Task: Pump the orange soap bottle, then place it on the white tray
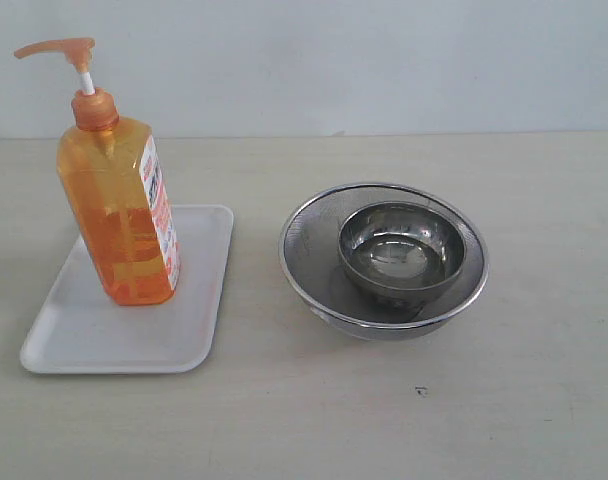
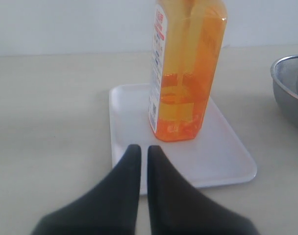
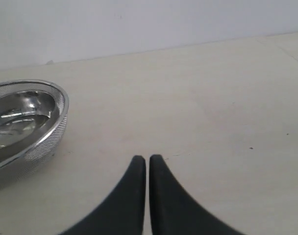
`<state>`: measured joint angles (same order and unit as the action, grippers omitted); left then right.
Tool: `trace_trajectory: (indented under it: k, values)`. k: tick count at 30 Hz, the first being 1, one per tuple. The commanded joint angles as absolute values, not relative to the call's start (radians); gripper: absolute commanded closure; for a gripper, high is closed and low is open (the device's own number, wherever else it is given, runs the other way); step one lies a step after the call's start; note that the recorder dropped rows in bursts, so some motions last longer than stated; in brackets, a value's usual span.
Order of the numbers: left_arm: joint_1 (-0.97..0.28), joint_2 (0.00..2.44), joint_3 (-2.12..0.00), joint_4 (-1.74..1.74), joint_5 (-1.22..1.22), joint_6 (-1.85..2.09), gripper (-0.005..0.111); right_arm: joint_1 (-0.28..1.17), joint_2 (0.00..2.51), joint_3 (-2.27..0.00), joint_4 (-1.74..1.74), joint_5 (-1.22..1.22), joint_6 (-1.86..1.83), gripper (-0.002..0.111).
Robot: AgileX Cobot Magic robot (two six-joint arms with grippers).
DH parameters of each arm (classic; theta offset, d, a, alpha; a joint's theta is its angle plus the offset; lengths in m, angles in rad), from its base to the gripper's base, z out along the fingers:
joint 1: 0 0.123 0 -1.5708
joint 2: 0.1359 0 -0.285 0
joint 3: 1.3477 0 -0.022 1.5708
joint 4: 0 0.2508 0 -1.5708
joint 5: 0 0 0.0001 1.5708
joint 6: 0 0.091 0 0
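Jaws on both arms are pressed together, holding nothing. Upright on the white tray (image 1: 196,300), at the exterior view's left, the orange soap bottle (image 1: 119,220) is tall and narrow; a nudge from the nearby left jaws could topple it.

The pale, matte bench (image 1: 384,420) carries two things directly. The white tray (image 2: 222,161) lies flat just ahead of the left jaws, its near edge well below their tips. A steel mesh bowl (image 3: 41,142) sits ahead of the right jaws, off to one side and apart from them.
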<state>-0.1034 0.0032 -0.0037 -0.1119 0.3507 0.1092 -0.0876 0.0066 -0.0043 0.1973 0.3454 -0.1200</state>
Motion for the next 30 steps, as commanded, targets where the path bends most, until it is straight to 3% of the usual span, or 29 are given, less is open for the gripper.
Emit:
trace_trajectory:
  k: [1, 30]
  values:
    - [-0.103, 0.000, 0.000, -0.117, 0.345, 0.102, 0.102, -0.090, 0.000, 0.000, 0.110, 0.345, -0.070, 0.108]
    - [-0.103, 0.000, 0.000, -0.117, 0.343, 0.102, 0.102, -0.072, 0.000, 0.000, 0.129, 0.354, -0.035, 0.108]
